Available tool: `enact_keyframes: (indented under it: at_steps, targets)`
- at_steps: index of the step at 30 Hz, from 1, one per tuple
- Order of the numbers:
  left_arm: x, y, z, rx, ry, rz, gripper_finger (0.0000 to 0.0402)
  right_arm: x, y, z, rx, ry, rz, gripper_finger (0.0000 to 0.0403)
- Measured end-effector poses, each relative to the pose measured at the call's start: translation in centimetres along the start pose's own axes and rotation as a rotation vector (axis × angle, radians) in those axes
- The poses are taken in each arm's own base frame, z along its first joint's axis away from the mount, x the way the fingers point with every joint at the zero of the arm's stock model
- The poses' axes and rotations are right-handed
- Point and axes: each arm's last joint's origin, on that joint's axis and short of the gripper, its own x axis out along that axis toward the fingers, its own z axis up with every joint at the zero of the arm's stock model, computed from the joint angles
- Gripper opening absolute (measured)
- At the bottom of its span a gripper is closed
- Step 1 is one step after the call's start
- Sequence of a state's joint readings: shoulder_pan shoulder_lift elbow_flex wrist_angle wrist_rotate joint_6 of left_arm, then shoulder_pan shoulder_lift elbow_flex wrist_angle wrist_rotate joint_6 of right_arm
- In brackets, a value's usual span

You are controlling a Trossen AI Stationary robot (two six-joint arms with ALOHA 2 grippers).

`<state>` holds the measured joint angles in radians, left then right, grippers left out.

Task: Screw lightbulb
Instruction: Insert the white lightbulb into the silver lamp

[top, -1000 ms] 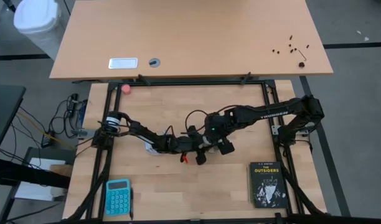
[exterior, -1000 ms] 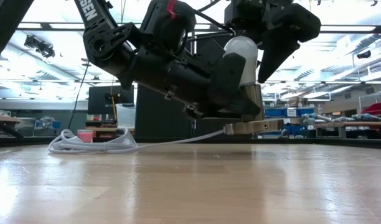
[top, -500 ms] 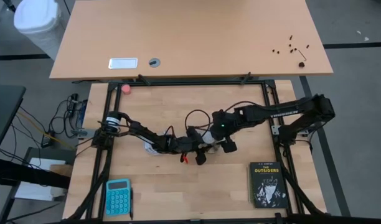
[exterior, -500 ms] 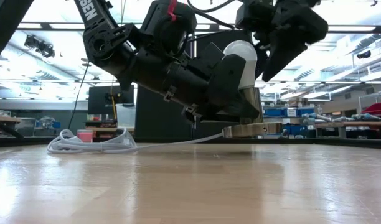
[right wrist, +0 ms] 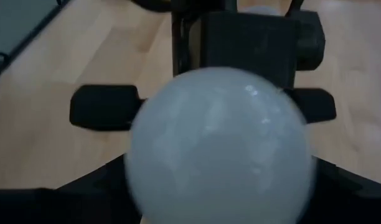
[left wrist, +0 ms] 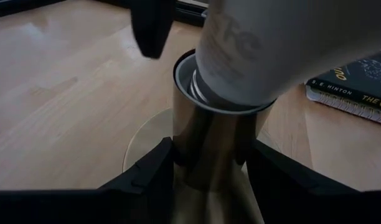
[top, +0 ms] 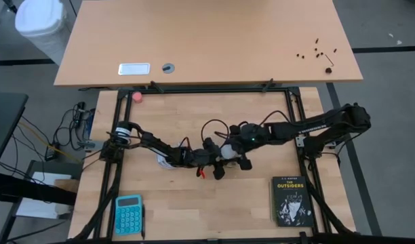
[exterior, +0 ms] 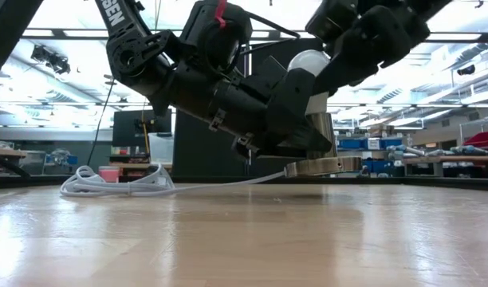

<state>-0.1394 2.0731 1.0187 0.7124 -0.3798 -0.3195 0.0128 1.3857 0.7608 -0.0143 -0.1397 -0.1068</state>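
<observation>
White lightbulb [right wrist: 218,146] betw. right claw [right wrist: 218,186] fingers (base in socket [left wrist: 218,134]).

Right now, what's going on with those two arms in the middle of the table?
The left gripper is clamped on a brass socket, holding it upright. The right gripper grips the lightbulb, whose screw base sits in the socket's mouth, so the bulb is being screwed in. A calculator and a book lie nearby, untouched.

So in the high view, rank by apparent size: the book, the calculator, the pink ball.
1. The book, largest.
2. The calculator, somewhat smaller.
3. The pink ball, by far the smallest.
All lie on the same table, so nearness hardly skews this.
</observation>
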Motion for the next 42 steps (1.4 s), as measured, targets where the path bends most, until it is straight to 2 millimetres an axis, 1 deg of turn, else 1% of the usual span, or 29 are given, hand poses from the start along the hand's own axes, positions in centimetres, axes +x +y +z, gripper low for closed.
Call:
enact_keyframes:
  at_steps: [5, 8, 16, 22, 24, 31, 38, 42]
  targets:
    - [0.0, 0.0, 0.0, 0.000, 0.000, 0.000, 0.0188, 0.4, 0.1, -1.0, -0.002, -0.090, 0.002, 0.0316]
    - [0.0, 0.0, 0.0, 0.000, 0.000, 0.000, 0.0188, 0.4, 0.1, -1.1, -0.012, -0.137, -0.010, 0.0314]
    - [0.0, 0.0, 0.0, 0.000, 0.001, 0.000, 0.0188, 0.3, -0.2, -1.1, -0.046, -0.140, -0.059, 0.0308]
    - [0.0, 0.0, 0.0, 0.001, 0.001, 0.000, 0.0188, 0.3, -0.4, -1.2, -0.042, -0.140, -0.055, 0.0306]
    - [0.0, 0.0, 0.0, 0.002, 0.001, 0.000, 0.0188, 0.3, -0.4, -1.2, -0.039, -0.142, -0.040, 0.0300]
    - [0.0, 0.0, 0.0, 0.003, 0.003, -0.008, 0.0188, 0.3, -0.3, -1.2, -0.041, -0.142, -0.010, 0.0258]
    - [0.0, 0.0, 0.0, 0.004, 0.004, -0.008, 0.0188, 0.3, -0.3, -1.2, -0.040, -0.143, -0.009, 0.0266]
    - [0.0, 0.0, 0.0, 0.004, 0.004, -0.009, 0.0188, 0.3, -0.3, -1.2, -0.034, -0.139, -0.009, 0.0255]
